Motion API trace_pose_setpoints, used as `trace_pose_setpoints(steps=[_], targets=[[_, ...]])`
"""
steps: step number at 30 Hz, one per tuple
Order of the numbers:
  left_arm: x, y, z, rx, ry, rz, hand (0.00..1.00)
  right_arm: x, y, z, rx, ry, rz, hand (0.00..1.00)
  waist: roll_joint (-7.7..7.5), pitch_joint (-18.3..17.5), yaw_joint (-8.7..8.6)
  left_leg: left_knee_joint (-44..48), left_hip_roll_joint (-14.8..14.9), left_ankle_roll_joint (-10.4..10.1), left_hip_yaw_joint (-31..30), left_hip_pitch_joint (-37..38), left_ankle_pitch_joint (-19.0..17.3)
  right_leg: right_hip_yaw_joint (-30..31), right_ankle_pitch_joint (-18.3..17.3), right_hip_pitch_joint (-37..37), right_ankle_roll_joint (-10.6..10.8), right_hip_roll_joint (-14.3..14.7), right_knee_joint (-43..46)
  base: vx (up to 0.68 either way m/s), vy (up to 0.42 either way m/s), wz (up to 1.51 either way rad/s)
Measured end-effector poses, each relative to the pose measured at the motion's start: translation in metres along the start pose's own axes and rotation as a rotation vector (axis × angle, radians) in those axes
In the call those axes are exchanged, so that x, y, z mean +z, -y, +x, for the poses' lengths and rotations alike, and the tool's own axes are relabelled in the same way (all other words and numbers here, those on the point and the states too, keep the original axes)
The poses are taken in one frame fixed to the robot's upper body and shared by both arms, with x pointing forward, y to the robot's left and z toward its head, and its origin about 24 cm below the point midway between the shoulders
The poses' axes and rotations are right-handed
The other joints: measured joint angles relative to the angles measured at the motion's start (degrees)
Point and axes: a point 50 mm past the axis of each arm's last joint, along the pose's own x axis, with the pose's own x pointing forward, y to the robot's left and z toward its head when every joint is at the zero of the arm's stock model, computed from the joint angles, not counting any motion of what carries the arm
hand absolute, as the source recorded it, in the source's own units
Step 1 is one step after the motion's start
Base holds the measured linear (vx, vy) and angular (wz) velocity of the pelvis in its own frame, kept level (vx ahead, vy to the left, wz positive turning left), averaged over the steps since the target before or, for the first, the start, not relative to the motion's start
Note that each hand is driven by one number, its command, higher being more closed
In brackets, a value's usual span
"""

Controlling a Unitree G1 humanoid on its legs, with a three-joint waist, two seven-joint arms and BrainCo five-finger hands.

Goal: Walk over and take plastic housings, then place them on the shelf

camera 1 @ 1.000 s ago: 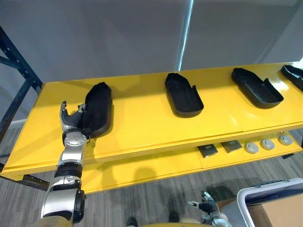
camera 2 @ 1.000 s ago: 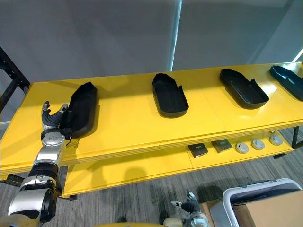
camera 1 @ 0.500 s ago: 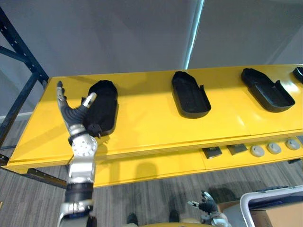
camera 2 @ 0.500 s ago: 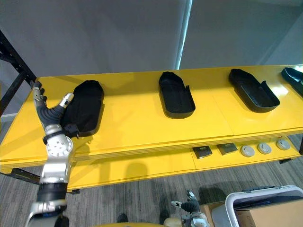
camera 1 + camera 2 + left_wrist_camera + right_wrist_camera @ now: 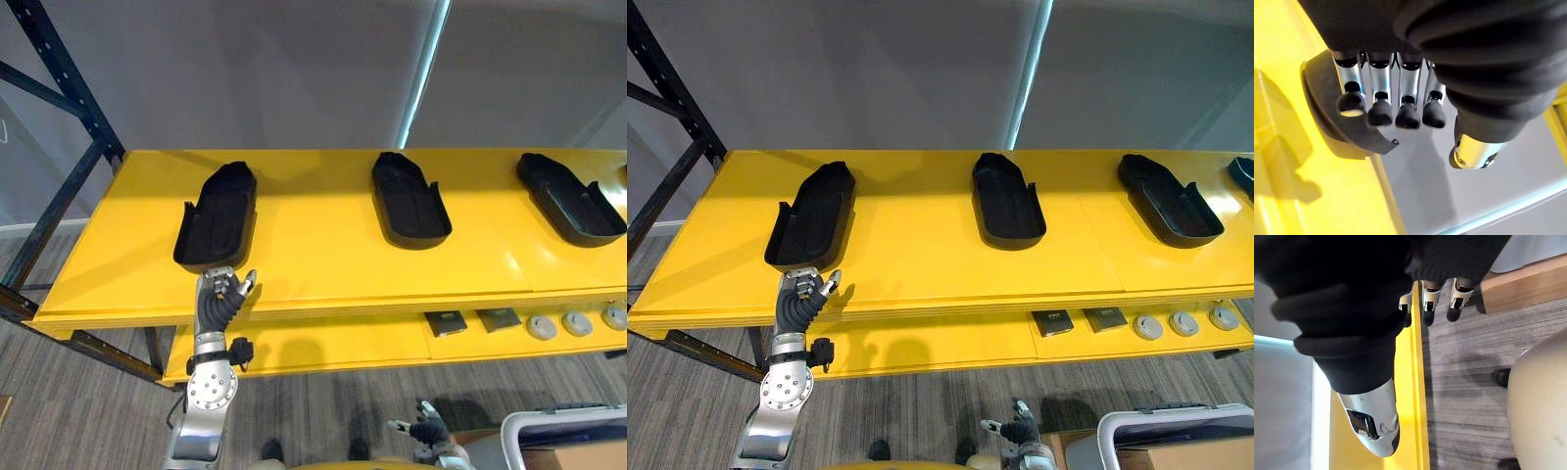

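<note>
Grasping step looks under way: leftmost housing (image 5: 217, 215) lies on yellow shelf (image 5: 323, 257), just beyond your left hand (image 5: 223, 294), fingers loosely curled, empty. Idle right hand (image 5: 428, 431) low, fingers relaxed. Next: grip that housing.

I see my left hand (image 5: 222, 296): silver fingers (image 5: 1380, 93), rounded dark tips, dark ribbed cover (image 5: 1474, 58); behind it a silver-grey forearm (image 5: 210, 394).

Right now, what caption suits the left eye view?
Left hand empty in front of yellow shelf holding black housings.
</note>
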Motion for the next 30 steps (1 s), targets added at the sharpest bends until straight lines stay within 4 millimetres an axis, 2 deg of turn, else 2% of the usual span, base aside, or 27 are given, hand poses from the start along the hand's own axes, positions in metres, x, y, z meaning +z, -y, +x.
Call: trace_pose_setpoints(steps=[8,12,20,23,30], targets=[[-0.016,0.004,0.0,-0.006,-0.071,0.024,1.0,0.0,-0.002,0.0,0.004,0.001,0.001,0.0,-0.26,-0.19,-0.08,0.0,0.07,0.07,0.28,0.47,-0.08,0.12,0.41,0.82,0.02,0.07,-0.99,0.0,0.0,0.0],[-0.025,-0.004,0.002,0.04,-0.113,0.048,1.0,0.0,-0.002,0.0,0.002,0.0,-0.001,0.0,-0.2,-0.17,-0.19,-0.01,0.09,0.11,0.93,0.5,-0.13,0.56,0.56,0.8,0.09,0.11,-1.41,-0.01,0.003,-0.06],[-0.032,-0.016,0.021,0.13,-0.148,0.068,1.0,0.0,-0.001,0.0,0.003,0.001,-0.005,0.0,-0.08,-0.12,-0.27,-0.01,-0.02,0.21,1.6,0.26,-0.46,1.59,0.75,0.35,0.47,0.11,-2.0,0.01,0.005,-0.06],[-0.035,-0.022,0.028,0.173,-0.171,0.076,1.0,0.001,-0.001,0.0,0.004,0.006,-0.005,0.0,-0.04,-0.11,-0.47,0.0,-0.02,0.16,1.72,-0.3,-0.56,1.71,1.07,-0.19,0.01,0.18,-2.09,0.04,-0.002,-0.02],[-0.038,-0.031,0.043,0.184,-0.174,0.115,1.0,0.003,-0.001,0.0,0.007,0.01,-0.005,0.0,0.01,-0.08,-1.13,0.01,0.07,-0.04,2.06,-0.24,-0.78,1.93,1.11,-0.21,-0.04,0.64,-2.19,0.02,-0.008,-0.01]])
